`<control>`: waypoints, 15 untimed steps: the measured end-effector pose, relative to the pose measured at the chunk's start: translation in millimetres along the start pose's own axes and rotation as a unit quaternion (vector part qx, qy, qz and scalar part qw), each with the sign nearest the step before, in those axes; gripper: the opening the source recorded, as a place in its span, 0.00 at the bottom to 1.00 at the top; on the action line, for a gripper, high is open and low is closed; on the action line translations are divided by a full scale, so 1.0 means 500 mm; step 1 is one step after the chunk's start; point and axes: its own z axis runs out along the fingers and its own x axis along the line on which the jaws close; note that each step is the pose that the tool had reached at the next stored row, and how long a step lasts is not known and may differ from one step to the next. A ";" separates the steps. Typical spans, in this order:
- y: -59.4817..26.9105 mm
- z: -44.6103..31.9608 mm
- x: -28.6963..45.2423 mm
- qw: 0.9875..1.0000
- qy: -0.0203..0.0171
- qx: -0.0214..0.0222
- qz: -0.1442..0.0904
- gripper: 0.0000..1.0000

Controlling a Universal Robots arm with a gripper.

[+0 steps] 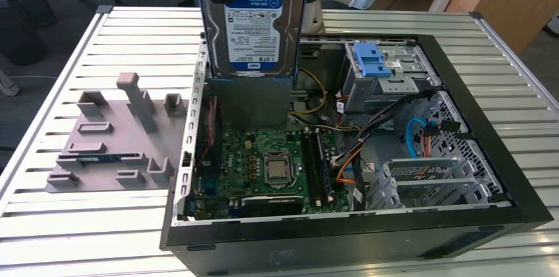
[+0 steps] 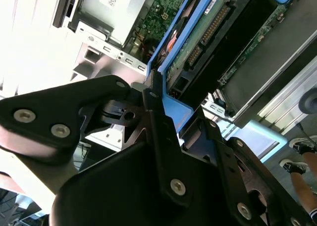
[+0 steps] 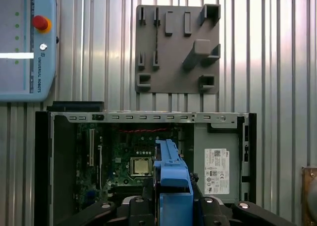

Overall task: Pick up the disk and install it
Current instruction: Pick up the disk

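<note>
The disk hangs upright in the air above the open computer case, its white and blue label facing the exterior view. Blue plastic rails frame it. My gripper is shut on the disk's blue rail, with a black finger on either side. In the second wrist view the gripper clamps the same blue rail, and the disk's green circuit-board underside stretches away from it. The silver cage with a blue latch sits inside the case toward the exterior view's right, apart from the disk.
A grey fixture plate with upright pegs lies on the slatted table at the exterior view's left. Inside the case are the motherboard, coloured cables and a grey metal box with a white sticker. A teach pendant lies left of the plate in the first wrist view.
</note>
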 end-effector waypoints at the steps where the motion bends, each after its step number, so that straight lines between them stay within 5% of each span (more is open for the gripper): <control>1: -0.003 0.000 0.000 1.000 0.000 0.000 0.000 0.36; 15: -0.044 0.000 0.001 1.000 0.000 0.000 0.000 0.36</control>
